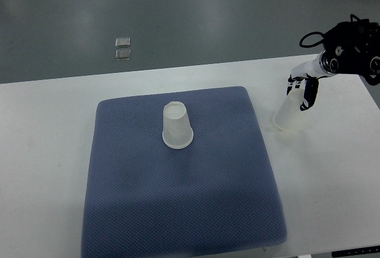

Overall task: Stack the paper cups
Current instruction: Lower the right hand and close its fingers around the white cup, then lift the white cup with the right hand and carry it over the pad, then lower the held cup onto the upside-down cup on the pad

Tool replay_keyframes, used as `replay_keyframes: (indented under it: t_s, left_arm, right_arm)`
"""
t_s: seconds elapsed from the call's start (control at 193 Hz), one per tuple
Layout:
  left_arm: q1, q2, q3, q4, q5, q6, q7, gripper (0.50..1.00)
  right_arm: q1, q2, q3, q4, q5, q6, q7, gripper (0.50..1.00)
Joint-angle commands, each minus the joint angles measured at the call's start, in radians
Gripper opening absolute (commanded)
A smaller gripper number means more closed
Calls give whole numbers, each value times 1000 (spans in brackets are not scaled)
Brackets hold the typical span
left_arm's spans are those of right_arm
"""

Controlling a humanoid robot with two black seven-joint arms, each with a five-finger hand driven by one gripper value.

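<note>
A: So, from the top view, where are the cups?

B: One translucent paper cup (177, 126) stands upside down, rim on the blue-grey mat (178, 204), a bit above the mat's middle. The second cup (290, 114) is off the mat, held over the bare white table (332, 175) just beside the mat's right edge, also mouth-down and leaning a little.

A: And the hands?

B: Only the right hand (304, 92) shows. Its arm (350, 47) comes in from the picture's right edge near the top, black housing with a white wrist. The dark fingers (309, 96) are closed around the upper end of that second cup, so the hand grips it while the cup's rim is clear of the table. No left arm is in the picture.

A: Anything else?

B: Beyond the table's far edge, on the grey floor (208, 15), lie two small pale squares (123, 48), one just behind the other.
</note>
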Motion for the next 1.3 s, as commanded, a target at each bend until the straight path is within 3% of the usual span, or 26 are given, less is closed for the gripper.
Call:
replay_keyframes:
  t_s: [0.0,0.295,0.455,0.62,0.837,1.065,1.292]
  left_arm:
    - [0,0,2,-2,0,0,0,1000]
    - [0,0,2,-2,0,0,0,1000]
    - [0,0,2,-2,0,0,0,1000]
    - [0,0,2,-2,0,0,0,1000]
    - [0,0,2,-3,0,0,0,1000]
    - [0,0,0,-2,0,0,0,1000]
    - [0,0,-2,-2,0,0,0,1000]
  right_arm:
    - [127,-27,1,49,0,55,2,662]
    - [546,-79,5,100,-2,338,11,668]
    - [646,-86,57,101,-2,338,17,668]
    - [629,-47,103,100,4,338,14,668]
    - [580,96,186,83,61,338,8,668]
    - [530,280,186,28,167,287,8,672]
    - [439,337,186,-20,167,246,6,674]
